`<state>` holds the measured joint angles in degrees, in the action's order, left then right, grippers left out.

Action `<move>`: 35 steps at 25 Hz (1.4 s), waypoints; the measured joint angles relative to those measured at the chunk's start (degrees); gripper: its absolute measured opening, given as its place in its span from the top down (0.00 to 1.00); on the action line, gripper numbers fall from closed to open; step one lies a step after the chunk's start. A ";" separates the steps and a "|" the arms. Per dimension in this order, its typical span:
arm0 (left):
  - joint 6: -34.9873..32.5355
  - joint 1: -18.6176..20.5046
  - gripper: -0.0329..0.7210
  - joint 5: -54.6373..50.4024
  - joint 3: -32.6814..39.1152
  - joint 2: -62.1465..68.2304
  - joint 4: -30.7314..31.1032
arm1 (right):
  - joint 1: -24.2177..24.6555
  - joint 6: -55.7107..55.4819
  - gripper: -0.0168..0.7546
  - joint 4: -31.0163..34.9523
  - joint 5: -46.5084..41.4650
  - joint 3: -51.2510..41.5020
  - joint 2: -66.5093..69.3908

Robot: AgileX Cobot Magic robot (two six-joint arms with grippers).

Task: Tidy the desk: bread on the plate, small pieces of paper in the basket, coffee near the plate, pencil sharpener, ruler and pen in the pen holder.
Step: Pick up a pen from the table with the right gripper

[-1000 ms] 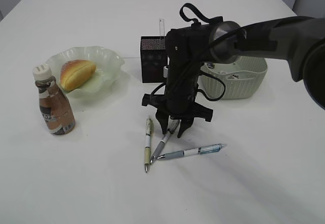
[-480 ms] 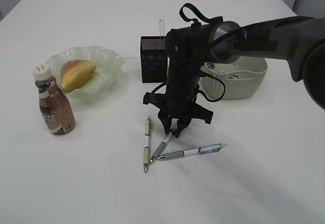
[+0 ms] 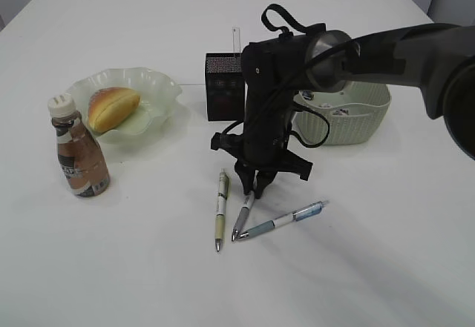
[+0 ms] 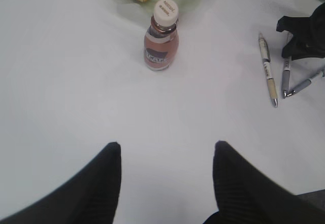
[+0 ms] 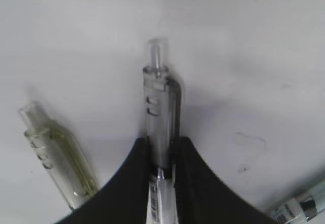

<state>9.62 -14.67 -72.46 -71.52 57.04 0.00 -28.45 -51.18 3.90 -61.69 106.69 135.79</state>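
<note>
My right gripper [image 3: 253, 190] is shut on the upper end of a grey pen [image 3: 243, 216], which lies on the table; the wrist view shows the pen [image 5: 161, 117] clamped between the jaws [image 5: 163, 145]. A green pen [image 3: 220, 208] lies to its left and a blue pen [image 3: 286, 218] to its right. The bread [image 3: 113, 107] sits on the pale green plate [image 3: 159, 90]. The coffee bottle [image 3: 77, 149] stands in front of the plate. The black pen holder [image 3: 223, 86] holds a ruler [image 3: 236, 40]. My left gripper [image 4: 166, 150] is open and empty above bare table.
A pale basket [image 3: 349, 116] stands behind my right arm, with bits of paper inside. The pen holder is just behind the right gripper. The left wrist view shows the bottle [image 4: 161, 36] and the three pens [image 4: 269, 71] farther off.
My right gripper has closed on the grey pen. The green and blue pens have shifted slightly on the table.
</note>
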 joint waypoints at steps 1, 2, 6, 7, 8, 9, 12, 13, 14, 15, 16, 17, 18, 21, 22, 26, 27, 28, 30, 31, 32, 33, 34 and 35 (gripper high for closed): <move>0.00 0.00 0.40 0.00 0.00 0.00 0.00 | 0.00 0.00 0.84 0.00 0.24 0.00 0.00; 0.00 0.00 0.40 0.00 0.00 0.00 0.00 | 0.00 0.00 0.84 0.00 0.37 0.11 0.00; 0.00 0.00 0.40 0.00 0.00 0.00 0.00 | 0.00 0.00 0.84 -0.02 1.09 0.97 0.14; 0.00 0.00 0.40 0.00 0.00 0.00 0.00 | 0.00 0.54 0.84 -0.02 1.21 1.45 0.28; 0.00 0.00 0.40 0.00 0.00 0.00 0.00 | 0.00 1.63 0.84 -0.02 1.21 1.98 0.28; 0.00 0.00 0.40 0.00 0.00 0.00 0.00 | 0.00 3.09 0.84 -0.02 0.99 2.57 0.28; 0.00 0.00 0.40 0.00 0.00 0.00 0.00 | 0.00 7.97 0.84 -0.02 -0.56 3.55 0.28; 0.00 0.00 0.40 0.00 0.00 0.00 0.00 | 0.00 9.42 0.84 -0.02 -1.46 3.59 0.28; 0.00 0.00 0.40 0.00 0.00 0.00 0.00 | 0.00 11.09 0.84 -0.02 -2.59 3.59 0.28; 0.00 0.00 0.40 0.00 0.00 0.00 0.00 | 0.00 12.67 0.84 -0.02 -3.55 3.59 0.28; 0.00 0.00 0.40 0.00 0.00 0.00 0.00 | 0.00 14.06 0.84 -0.02 -4.16 3.68 0.28; 0.00 0.00 0.40 0.00 0.00 0.00 0.00 | 0.00 15.75 0.84 -0.02 -5.01 3.89 0.28; 0.00 0.00 0.40 0.00 0.00 0.00 0.00 | 0.00 17.34 0.84 -0.02 -5.90 4.21 0.28; 0.00 0.00 0.40 0.00 0.00 0.00 0.00 | 0.00 21.10 0.84 -0.02 -7.55 6.66 0.28; 0.00 0.00 0.40 0.00 0.00 0.00 0.00 | 0.00 22.20 0.84 -0.02 -7.96 8.01 0.28; 0.00 0.00 0.40 0.00 0.00 0.00 0.00 | 0.00 26.25 0.84 -0.02 -8.26 14.43 0.28; 0.00 0.00 0.40 0.00 0.00 0.00 0.00 | 0.00 27.26 0.84 -0.02 -8.26 15.76 0.28; 0.00 0.00 0.40 0.00 0.00 0.00 0.00 | 0.00 28.54 0.84 -0.02 -8.26 16.98 0.28; 0.00 0.00 0.40 0.00 0.00 0.00 0.00 | 0.00 31.49 0.84 0.99 -8.26 18.99 0.28; 0.00 0.00 0.40 0.00 0.00 0.00 0.00 | 0.00 32.51 0.84 1.44 -8.35 19.50 0.16; 0.00 0.00 0.40 0.00 0.00 0.00 0.00 | 0.00 33.51 0.84 1.70 -8.35 19.63 0.07; 0.00 0.00 0.40 0.00 0.00 0.00 0.00 | 0.00 34.58 0.84 1.83 -8.40 19.72 -0.06; 0.00 0.00 0.40 0.00 0.00 0.00 0.00 | 0.00 35.90 0.84 1.92 -8.49 19.72 -0.17; 0.00 0.00 0.40 0.00 0.00 0.00 0.00 | 0.00 37.43 0.84 1.95 -8.49 19.72 -0.30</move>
<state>9.62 -14.67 -72.46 -71.52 57.04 0.00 -28.45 -13.75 5.85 -70.18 126.41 135.49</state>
